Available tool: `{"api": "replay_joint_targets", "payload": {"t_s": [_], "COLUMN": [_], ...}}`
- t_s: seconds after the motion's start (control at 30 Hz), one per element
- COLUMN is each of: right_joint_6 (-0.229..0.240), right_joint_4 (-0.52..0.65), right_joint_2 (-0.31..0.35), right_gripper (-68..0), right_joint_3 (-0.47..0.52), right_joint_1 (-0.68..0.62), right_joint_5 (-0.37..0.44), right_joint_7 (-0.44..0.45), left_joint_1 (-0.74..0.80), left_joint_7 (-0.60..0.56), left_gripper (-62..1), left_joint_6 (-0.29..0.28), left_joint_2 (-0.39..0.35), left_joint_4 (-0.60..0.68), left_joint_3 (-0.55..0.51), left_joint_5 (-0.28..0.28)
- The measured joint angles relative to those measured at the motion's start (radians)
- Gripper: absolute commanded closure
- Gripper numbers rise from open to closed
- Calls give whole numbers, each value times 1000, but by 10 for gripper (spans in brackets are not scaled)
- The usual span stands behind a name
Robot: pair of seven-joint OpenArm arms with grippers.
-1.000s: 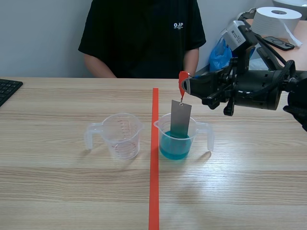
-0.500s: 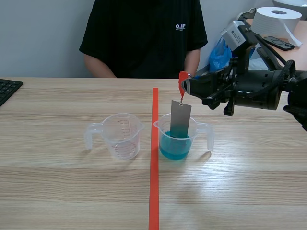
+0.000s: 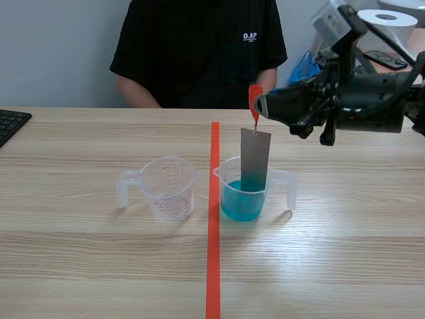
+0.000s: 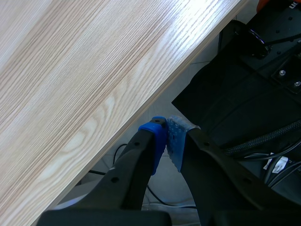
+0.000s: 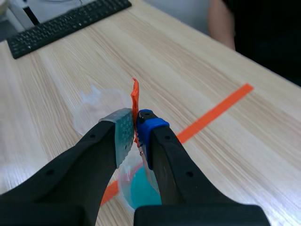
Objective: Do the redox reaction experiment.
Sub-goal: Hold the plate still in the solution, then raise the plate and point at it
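A grey metal strip point(image 3: 255, 159) hangs from a red tag point(image 3: 254, 101) that my right gripper point(image 3: 260, 106) is shut on. Its lower end dips into the clear beaker of blue liquid point(image 3: 243, 191), just right of the red tape line. An empty clear beaker point(image 3: 167, 187) stands left of the line. In the right wrist view the red tag point(image 5: 135, 101) is pinched between my fingers point(image 5: 123, 132), with the blue liquid point(image 5: 141, 186) below and the empty beaker point(image 5: 94, 106) beyond. My left gripper point(image 4: 167, 134) is shut on nothing, off the table's edge.
A person in a black shirt point(image 3: 199, 50) sits across the table. A keyboard point(image 3: 10, 124) lies at the far left edge. A paper roll point(image 3: 384, 26) and a blue bag point(image 3: 304, 73) are behind my right arm.
My right gripper has risen, lifting the strip higher so less of it sits in the blue liquid. The beakers have not moved.
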Motion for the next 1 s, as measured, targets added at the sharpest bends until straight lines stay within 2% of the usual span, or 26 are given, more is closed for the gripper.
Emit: {"api": "replay_joint_targets", "payload": {"t_s": [0.1,0.47,0.53,0.67,1.0], "right_joint_6": [0,0,-15,-38,-38], "right_joint_4": [60,235,261,309,354], "right_joint_2": [21,21,21,21,21], "right_gripper": [-17,-17,-17,-17,-17], "right_joint_3": [14,130,142,165,196], "right_joint_1": [0,0,0,0,0], "right_joint_5": [35,198,228,270,299], "right_joint_7": [-49,-228,-259,-301,-317], "left_joint_1": [0,0,0,0,0], "left_joint_7": [0,0,0,0,0], "left_gripper": [-27,-27,-27,-27,-27], "left_joint_6": [0,0,0,0,0], "left_joint_2": [0,0,0,0,0], "left_joint_4": [0,0,0,0,0], "left_joint_3": [0,0,0,0,0], "left_joint_5": [0,0,0,0,0]}}
